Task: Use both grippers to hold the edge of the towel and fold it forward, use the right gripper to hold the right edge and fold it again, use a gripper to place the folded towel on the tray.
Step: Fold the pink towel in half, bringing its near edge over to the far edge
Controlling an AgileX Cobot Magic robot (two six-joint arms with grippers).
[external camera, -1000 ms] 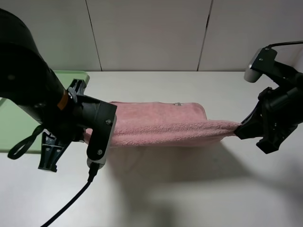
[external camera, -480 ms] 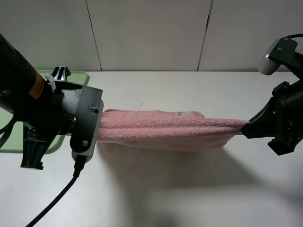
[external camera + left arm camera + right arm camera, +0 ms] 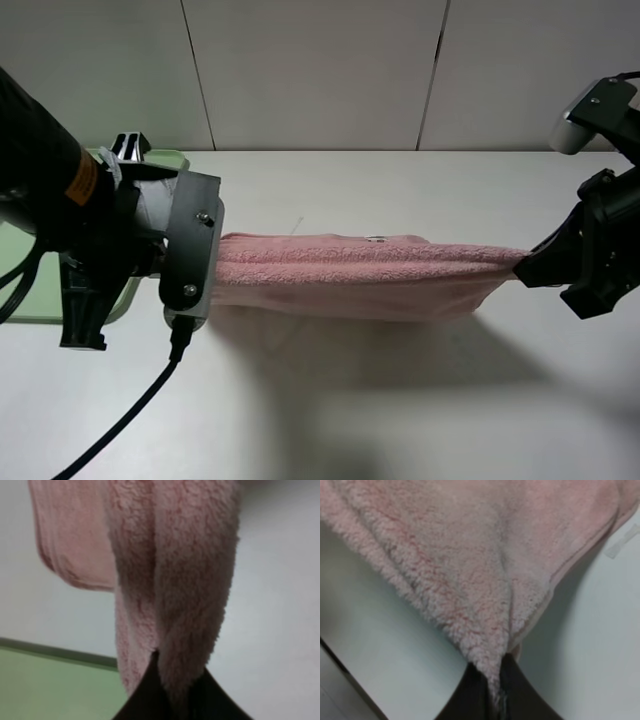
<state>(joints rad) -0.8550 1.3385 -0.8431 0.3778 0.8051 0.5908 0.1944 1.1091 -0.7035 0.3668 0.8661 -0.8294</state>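
- Pink terry cloth, the towel (image 3: 350, 275), was seen from the high exterior view drawn out as a long, bunched band between the two arms. It was judged to be held off the white table (image 3: 400, 400) along its near side, where a shadow was cast. Its right end was pinched in the closed tips of the right gripper (image 3: 522, 266). Its left end was hidden behind the left arm's black camera housing (image 3: 190, 255). The light-green tray (image 3: 165, 158), smooth plastic with a low rounded rim, lay at the left behind that arm, apart from the towel.
- Through the left wrist view, the left gripper (image 3: 175, 700) was shown clenched on a thick, fluffy fold of the towel. A flatter part with a stitched hem (image 3: 75, 582) hung beside it above the pale table, and a green corner of the tray was seen close by.
- Through the right wrist view, the right gripper was shown shut on a narrow point of looped pile. The hem curved away from it, and a small pale tag (image 3: 622, 542) sat at the cloth's border.
- A slip was judged most likely at the right, where only a thin bite of soft pile was held and further pulling apart could free it.
- A skewed or creased fold could follow if the arms were carried forward unevenly, since the layers were already bunched.
- The tray could be knocked by the bulky left arm, given how near it stood.
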